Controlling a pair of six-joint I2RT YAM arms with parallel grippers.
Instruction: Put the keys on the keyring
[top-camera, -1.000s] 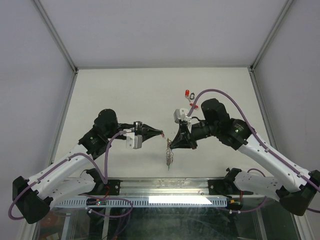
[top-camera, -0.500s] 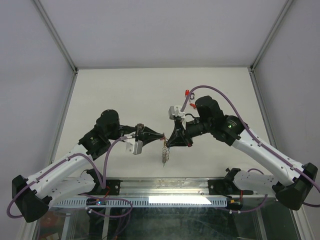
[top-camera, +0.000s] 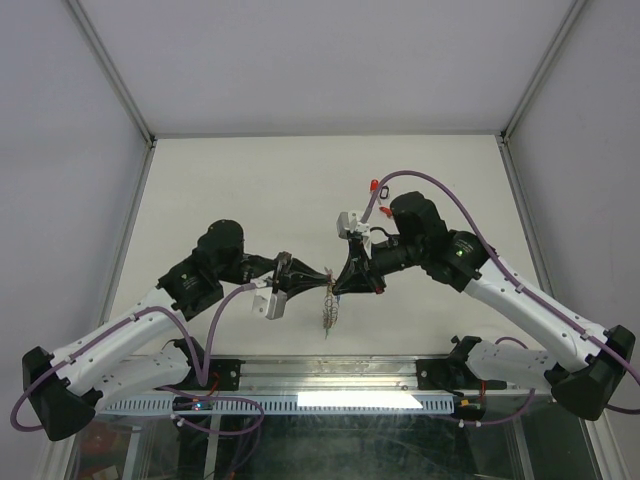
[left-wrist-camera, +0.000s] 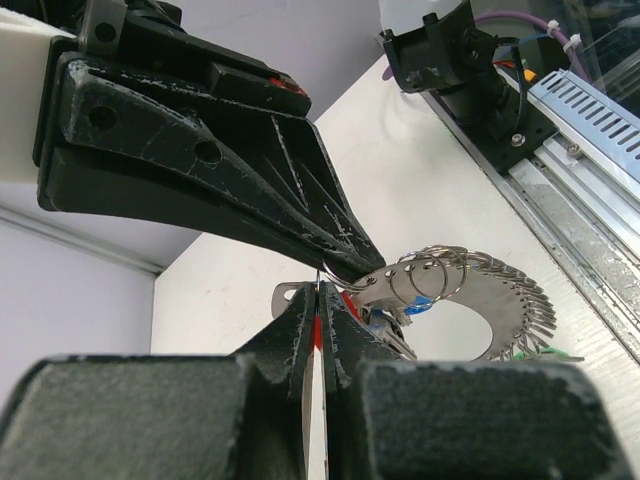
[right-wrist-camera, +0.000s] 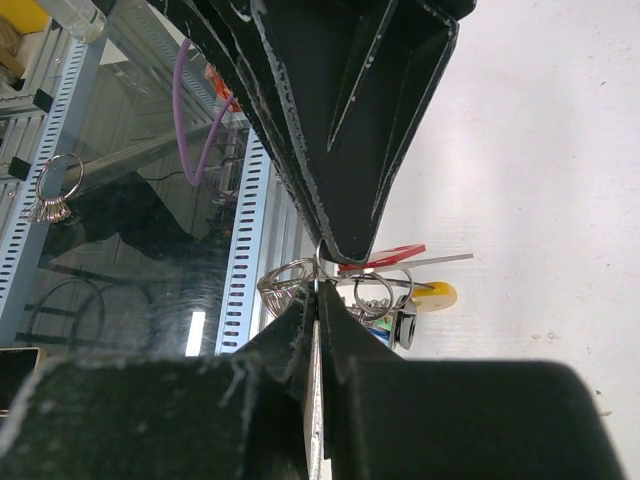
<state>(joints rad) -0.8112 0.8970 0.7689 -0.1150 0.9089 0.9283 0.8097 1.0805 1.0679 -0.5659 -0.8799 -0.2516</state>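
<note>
Both grippers are meeting tip to tip, clamped: right gripper (top-camera: 338, 284) pinching keyring (top-camera: 330, 312), dangling just below, near-centre; left gripper (top-camera: 322, 279) seemingly pinching red-tagged key (right-wrist-camera: 390, 257), pointing rightward into ring.

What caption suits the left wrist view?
Shut left gripper and shut right gripper meet tip to tip; the right holds a silvery metal keyring fanned with small keys.

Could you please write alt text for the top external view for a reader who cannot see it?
Two black-and-white robot arms meet tip to tip over a white table, the left pincer and right pincer both shut, with a silvery chain-like keyring dangling below them. A small red-tagged key lies farther back on the table.
</note>
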